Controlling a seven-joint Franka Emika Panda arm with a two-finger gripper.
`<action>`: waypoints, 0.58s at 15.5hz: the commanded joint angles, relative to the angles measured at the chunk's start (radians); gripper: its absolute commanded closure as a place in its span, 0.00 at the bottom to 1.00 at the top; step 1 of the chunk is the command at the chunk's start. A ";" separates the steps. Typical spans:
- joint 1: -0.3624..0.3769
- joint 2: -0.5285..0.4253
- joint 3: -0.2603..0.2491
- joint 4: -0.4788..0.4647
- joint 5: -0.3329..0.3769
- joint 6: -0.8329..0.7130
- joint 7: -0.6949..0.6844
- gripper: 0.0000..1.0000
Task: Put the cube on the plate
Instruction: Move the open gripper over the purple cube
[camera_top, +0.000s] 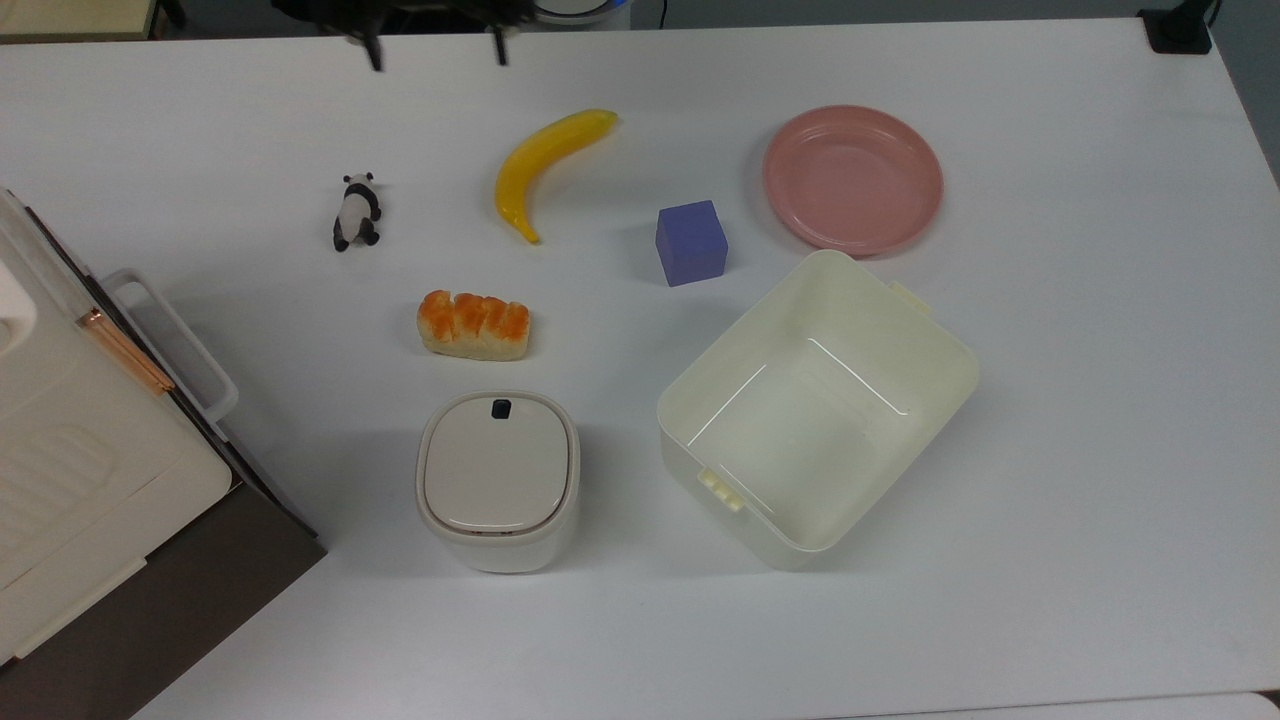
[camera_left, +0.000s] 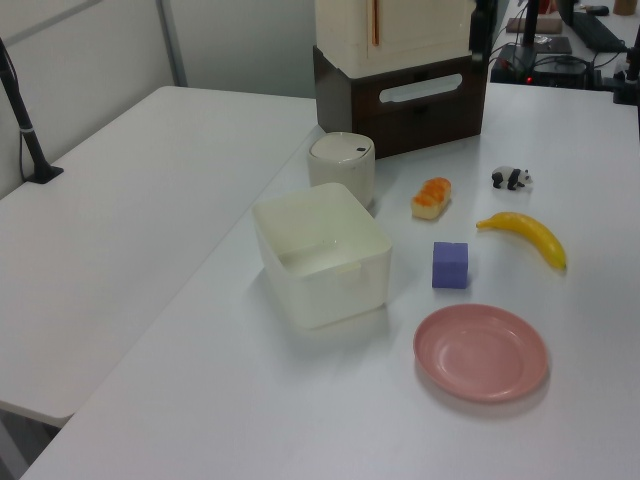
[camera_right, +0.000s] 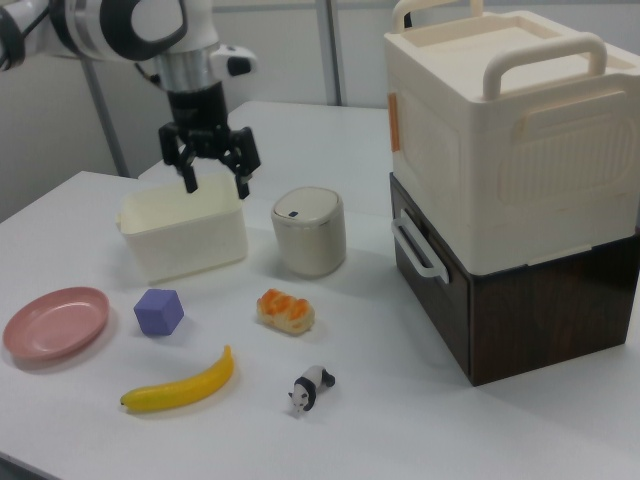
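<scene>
The black two-finger claw (camera_right: 213, 182) hangs in the air with its fingers spread wide, gripping nothing and touching nothing. In the top view its two dark fingertips (camera_top: 374, 55) poke in at the upper edge, above the white tabletop (camera_top: 1080, 420), well apart from the task's things.

No brand, label or writing can be read anywhere.

The small matte blue-purple cube (camera_top: 691, 243) sits flat on the tabletop. In the top view it lies between the glossy yellow curved banana (camera_top: 540, 165) on the top view's left and the round shallow pink plate with a raised rim (camera_top: 853, 180) on the top view's upper right, near the plate but apart from it. Nothing lies on the plate. Just below both stands the open cream rectangular plastic tub (camera_top: 815, 405), turned at an angle, smooth-walled with small tabs on its rim.

Further to the top view's left lie an orange-glazed ridged bread roll (camera_top: 474, 325) and a tiny black-and-white panda figurine (camera_top: 355, 212). Below the roll stands a rounded cream bin with a flat lid and a small dark button (camera_top: 497, 475). At the top view's left edge a cream plastic box with handles (camera_right: 510, 130) rests on a dark brown wood-grain drawer unit (camera_right: 530, 300).
</scene>
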 joint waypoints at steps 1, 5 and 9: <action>0.021 -0.003 0.076 -0.071 -0.072 -0.010 0.019 0.00; 0.055 0.067 0.141 -0.083 -0.112 -0.010 0.011 0.00; 0.078 0.103 0.210 -0.109 -0.135 -0.020 0.019 0.06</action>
